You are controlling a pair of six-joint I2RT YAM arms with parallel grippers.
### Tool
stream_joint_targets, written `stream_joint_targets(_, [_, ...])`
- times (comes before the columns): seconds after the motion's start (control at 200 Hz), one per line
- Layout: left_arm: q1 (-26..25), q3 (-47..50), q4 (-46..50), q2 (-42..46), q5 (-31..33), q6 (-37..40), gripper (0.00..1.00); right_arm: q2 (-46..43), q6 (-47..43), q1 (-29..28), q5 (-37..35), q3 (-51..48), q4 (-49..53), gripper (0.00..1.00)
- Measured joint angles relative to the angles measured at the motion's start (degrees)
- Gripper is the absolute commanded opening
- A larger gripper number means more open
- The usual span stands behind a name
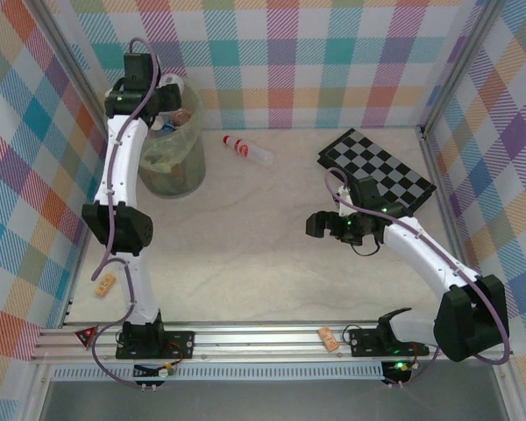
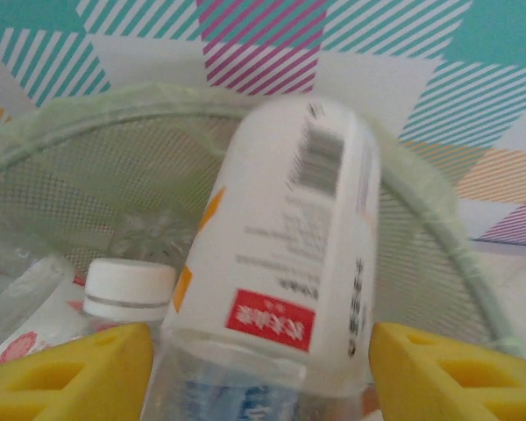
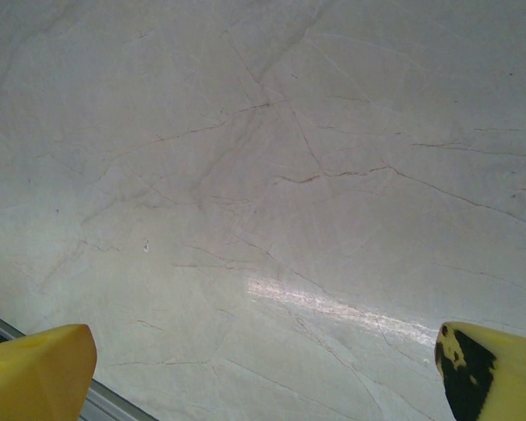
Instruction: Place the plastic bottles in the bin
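Our left gripper [image 2: 259, 360] hangs above the bin [image 2: 114, 105], a white-labelled bottle [image 2: 285, 237] between its yellow fingers [image 2: 70, 373]; whether they pinch it we cannot tell; released askew, it could strike the rim and fall outside; our right gripper [image 3: 263, 377] is spread over the table [image 3: 245, 175], a red-capped bottle [image 1: 247, 150] well beyond it; a white-capped bottle [image 2: 127, 289] beneath is cut off.

Pale table [image 1: 263, 254]: bin [image 1: 180, 171] far-left, bottle [image 1: 248, 150] lying mid-back, checkerboard [image 1: 377, 167] right.

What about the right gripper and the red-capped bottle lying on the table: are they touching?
Apart. The top view shows bare table between the right gripper and the red-capped bottle.
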State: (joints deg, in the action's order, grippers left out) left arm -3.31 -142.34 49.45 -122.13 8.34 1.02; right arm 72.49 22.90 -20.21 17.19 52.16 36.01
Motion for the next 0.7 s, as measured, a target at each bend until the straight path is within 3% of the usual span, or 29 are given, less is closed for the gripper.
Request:
stream_joint_targets(0.325, [0.0,-0.7,2.0,-0.3,4.2,0.5,0.53,0.7,0.0,0.0,0.2,0.0,-0.2,0.99])
stream_joint_targets(0.7, [0.4,2.6,4.3,4.3,0.7,-1.6,0.61,1.1,-0.1,0.0,0.7,0.0,-0.6,0.99])
